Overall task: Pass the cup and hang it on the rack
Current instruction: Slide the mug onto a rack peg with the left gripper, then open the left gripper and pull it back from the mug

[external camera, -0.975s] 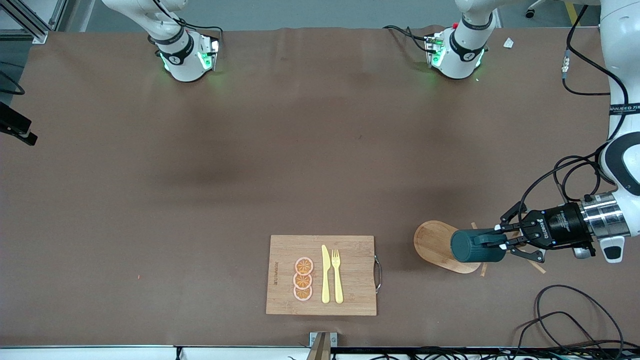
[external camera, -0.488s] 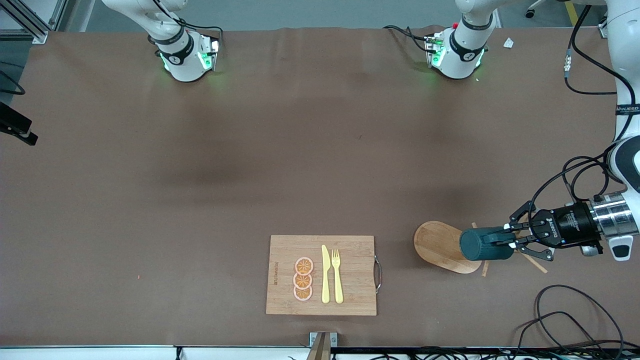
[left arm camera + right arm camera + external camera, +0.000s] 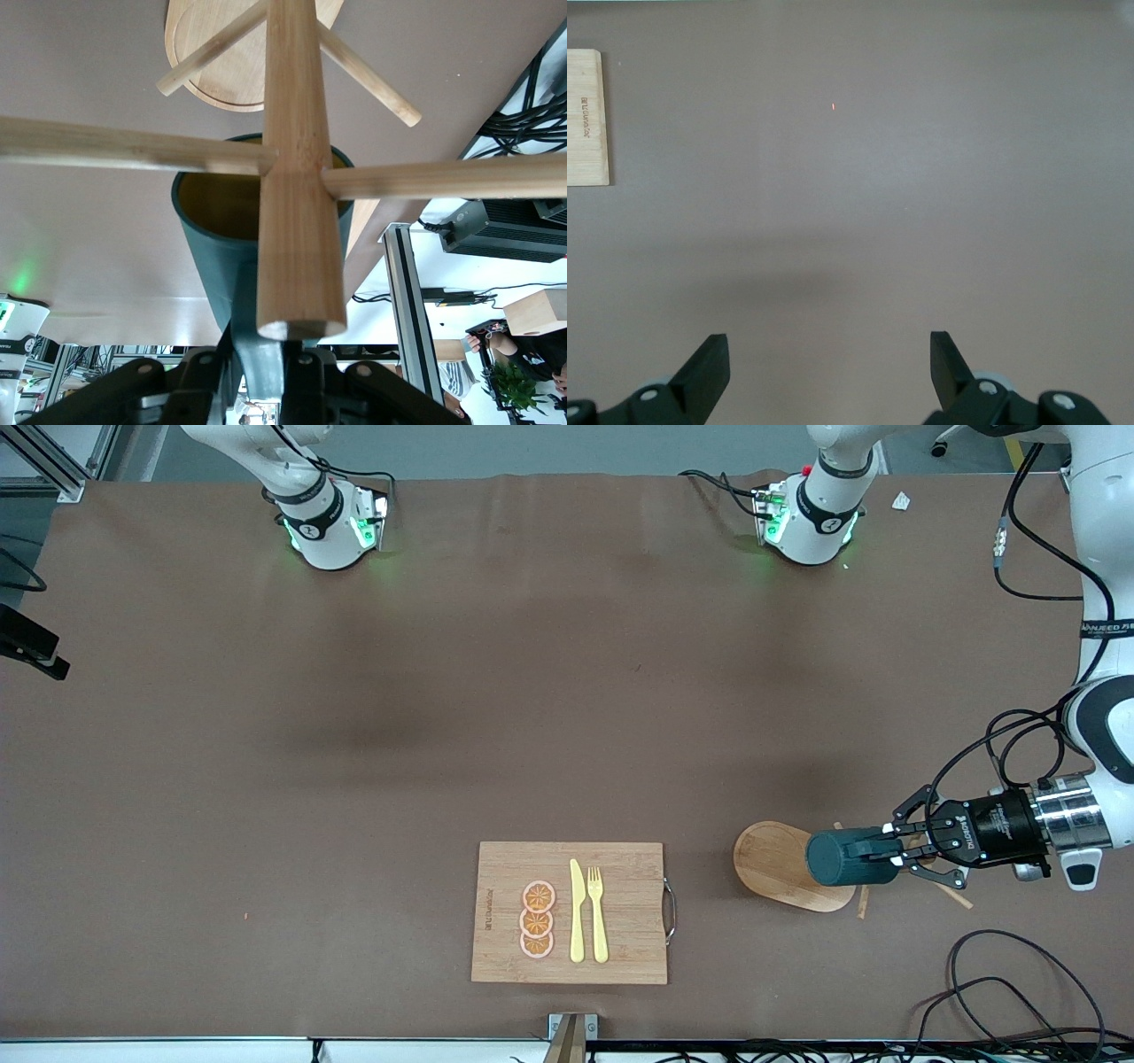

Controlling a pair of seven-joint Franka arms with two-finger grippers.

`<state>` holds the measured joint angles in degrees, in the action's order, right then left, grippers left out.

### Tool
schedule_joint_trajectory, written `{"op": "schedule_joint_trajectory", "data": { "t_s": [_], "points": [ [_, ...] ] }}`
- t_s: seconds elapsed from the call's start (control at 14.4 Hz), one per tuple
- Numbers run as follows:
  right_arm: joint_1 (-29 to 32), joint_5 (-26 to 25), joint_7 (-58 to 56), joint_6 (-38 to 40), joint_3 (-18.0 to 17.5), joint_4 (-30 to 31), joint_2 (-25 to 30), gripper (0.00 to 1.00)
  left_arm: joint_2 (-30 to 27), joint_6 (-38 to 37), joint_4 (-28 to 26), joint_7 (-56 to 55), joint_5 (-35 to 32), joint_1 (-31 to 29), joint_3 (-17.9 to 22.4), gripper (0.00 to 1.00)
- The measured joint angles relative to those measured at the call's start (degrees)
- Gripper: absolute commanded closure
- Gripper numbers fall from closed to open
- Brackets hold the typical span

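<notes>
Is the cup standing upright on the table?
No, the left gripper holds the cup on its side in the air, over the rack.

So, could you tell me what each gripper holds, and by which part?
Left gripper: dark teal cylindrical cup, by its side handle. Right gripper: nothing.

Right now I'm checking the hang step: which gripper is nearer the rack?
Left. The left gripper holds the cup by its handle over the rack. The right gripper waits open over bare table, away from it.
</notes>
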<state>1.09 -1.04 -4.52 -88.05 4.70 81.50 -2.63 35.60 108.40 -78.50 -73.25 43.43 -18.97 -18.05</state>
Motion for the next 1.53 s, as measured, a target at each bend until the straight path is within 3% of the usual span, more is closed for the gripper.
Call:
{"op": "schedule_joint_trajectory", "data": {
  "t_s": [0.07,0.42,0.7,0.91,1.18,1.53],
  "points": [
    [0.00,0.00,0.00,0.00,0.00,0.00,0.00,0.00,0.16,0.01,0.00,0.00,0.00,0.09,-0.08,0.00],
    [0.00,0.00,0.00,0.00,0.00,0.00,0.00,0.00,-0.25,0.04,0.82,-1.34,0.00,0.20,-0.76,0.00],
    [-0.01,0.00,0.00,-0.01,-0.03,0.00,0.00,0.00,-4.76,-0.44,1.61,-2.23,-3.03,1.06,-2.71,0.00],
    [-0.03,0.00,0.00,-0.01,-0.08,0.00,0.00,0.00,-9.43,-1.63,1.66,-3.16,-13.89,2.79,-6.10,0.00],
    [-0.04,0.00,0.00,-0.01,-0.10,0.00,0.00,0.00,-11.67,-4.74,1.86,-1.56,-33.82,2.96,-14.28,0.00],
    [-0.04,0.00,0.00,-0.09,-0.12,-0.02,0.00,0.00,-14.17,-12.91,2.87,23.89,-51.03,2.85,-16.72,0.00]
  ]
}}
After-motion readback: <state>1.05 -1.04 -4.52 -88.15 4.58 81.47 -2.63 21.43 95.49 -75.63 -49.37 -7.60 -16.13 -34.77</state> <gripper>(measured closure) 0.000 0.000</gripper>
